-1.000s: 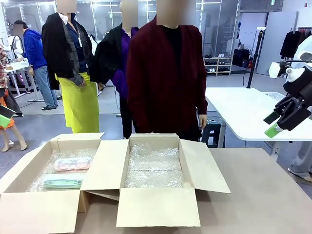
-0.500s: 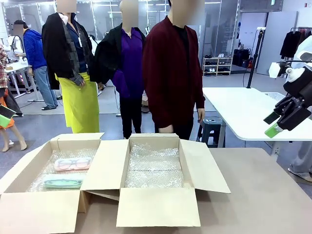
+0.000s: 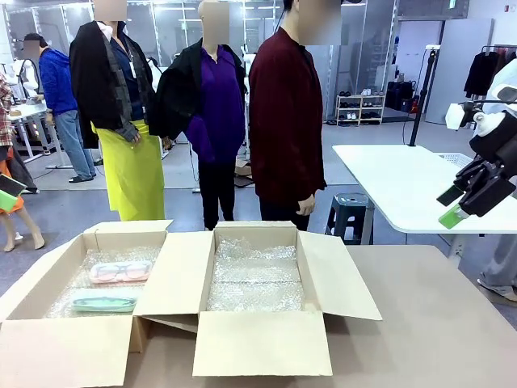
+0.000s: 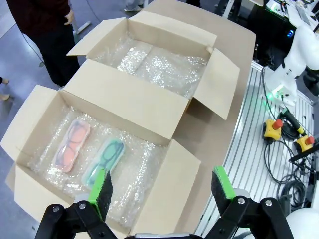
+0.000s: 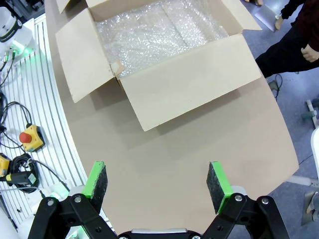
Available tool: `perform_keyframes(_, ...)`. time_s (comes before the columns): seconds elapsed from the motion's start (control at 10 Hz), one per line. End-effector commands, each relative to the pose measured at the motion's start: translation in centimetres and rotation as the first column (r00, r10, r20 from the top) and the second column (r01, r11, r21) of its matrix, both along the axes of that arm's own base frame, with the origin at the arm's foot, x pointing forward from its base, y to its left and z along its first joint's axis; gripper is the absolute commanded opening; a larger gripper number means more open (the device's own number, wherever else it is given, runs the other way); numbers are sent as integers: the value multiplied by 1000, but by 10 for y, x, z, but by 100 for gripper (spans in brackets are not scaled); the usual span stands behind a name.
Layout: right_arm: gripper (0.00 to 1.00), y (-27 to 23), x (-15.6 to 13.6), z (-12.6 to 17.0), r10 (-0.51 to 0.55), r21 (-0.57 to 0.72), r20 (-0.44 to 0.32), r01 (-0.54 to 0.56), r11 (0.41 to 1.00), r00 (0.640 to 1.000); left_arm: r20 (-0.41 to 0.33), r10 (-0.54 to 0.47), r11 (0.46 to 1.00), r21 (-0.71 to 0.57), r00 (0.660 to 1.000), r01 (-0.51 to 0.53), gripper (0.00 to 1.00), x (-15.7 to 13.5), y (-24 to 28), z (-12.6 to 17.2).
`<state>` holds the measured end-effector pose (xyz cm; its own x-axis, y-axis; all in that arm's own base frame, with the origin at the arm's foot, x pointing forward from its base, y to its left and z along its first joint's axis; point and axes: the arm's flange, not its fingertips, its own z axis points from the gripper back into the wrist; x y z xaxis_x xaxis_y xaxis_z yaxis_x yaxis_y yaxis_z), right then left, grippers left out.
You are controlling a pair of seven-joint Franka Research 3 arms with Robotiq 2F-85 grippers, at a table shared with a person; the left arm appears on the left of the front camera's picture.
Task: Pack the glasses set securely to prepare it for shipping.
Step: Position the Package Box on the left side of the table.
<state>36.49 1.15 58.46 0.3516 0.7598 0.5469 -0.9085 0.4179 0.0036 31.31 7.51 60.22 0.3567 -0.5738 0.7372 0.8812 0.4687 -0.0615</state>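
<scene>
The glasses set lies in the left cardboard box (image 3: 56,347) on bubble wrap: a translucent pink case (image 3: 119,271) with glasses showing inside, and a mint green case (image 3: 103,303) nearer the front. In the left wrist view the pink case (image 4: 71,145) and the green case (image 4: 103,159) lie side by side. My left gripper (image 4: 162,186) hovers high above that box, open and empty. My right gripper (image 3: 451,206) hangs raised at the right, off the table's edge. Seen from its own wrist, the right gripper (image 5: 157,181) is open over bare tabletop.
A second open cardboard box (image 3: 262,343) lined with bubble wrap stands in the middle, its flaps spread wide (image 5: 189,84). A person in a dark red cardigan (image 3: 287,121) stands beyond the far edge. The brown tabletop (image 3: 436,323) at the right is bare.
The person has turned sideways and stepped back from the table's far edge. Both arms and the cases have stayed still.
</scene>
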Motion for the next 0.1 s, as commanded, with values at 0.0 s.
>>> perform_keyframes(0.0, 100, 1, -1, 1, -9, -4, -4, 9, 1000, 1000, -11, 12, 1000, 15, 1000, -12, 100, -2, 0, 4)
